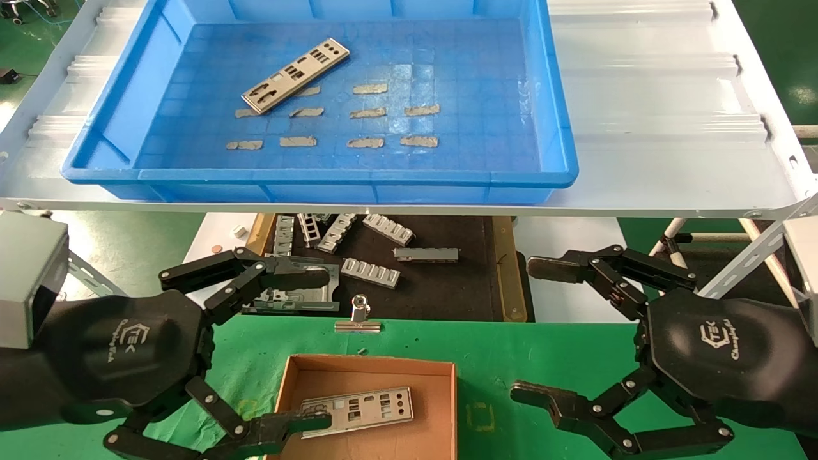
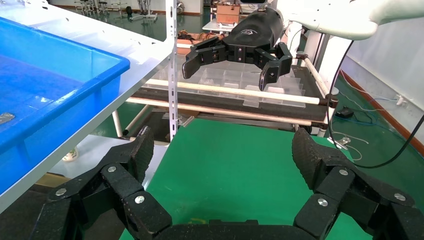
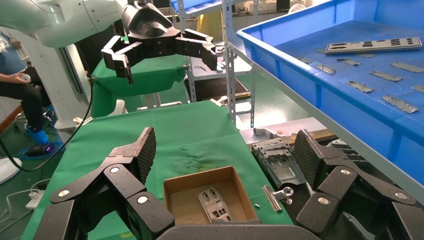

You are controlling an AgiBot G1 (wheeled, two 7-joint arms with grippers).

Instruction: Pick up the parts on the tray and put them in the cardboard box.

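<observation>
One silver punched strip (image 1: 296, 75) lies at an angle in the far left of the blue tray (image 1: 415, 185), also seen in the right wrist view (image 3: 374, 45). A second strip (image 1: 356, 411) lies flat in the brown cardboard box (image 1: 370, 367) on the green mat; it also shows in the right wrist view (image 3: 215, 203). My left gripper (image 1: 319, 348) is open and empty, hovering left of the box. My right gripper (image 1: 533, 332) is open and empty, right of the box. Both sit below the tray's shelf.
The tray rests on a white ridged shelf (image 1: 658, 128) with tan tape scraps (image 1: 369, 114) on its floor. Below it, ribbed grey blocks (image 1: 370, 271) and a grey framed bracket (image 1: 300, 299) lie on a black mat. A binder clip (image 1: 359, 317) sits behind the box.
</observation>
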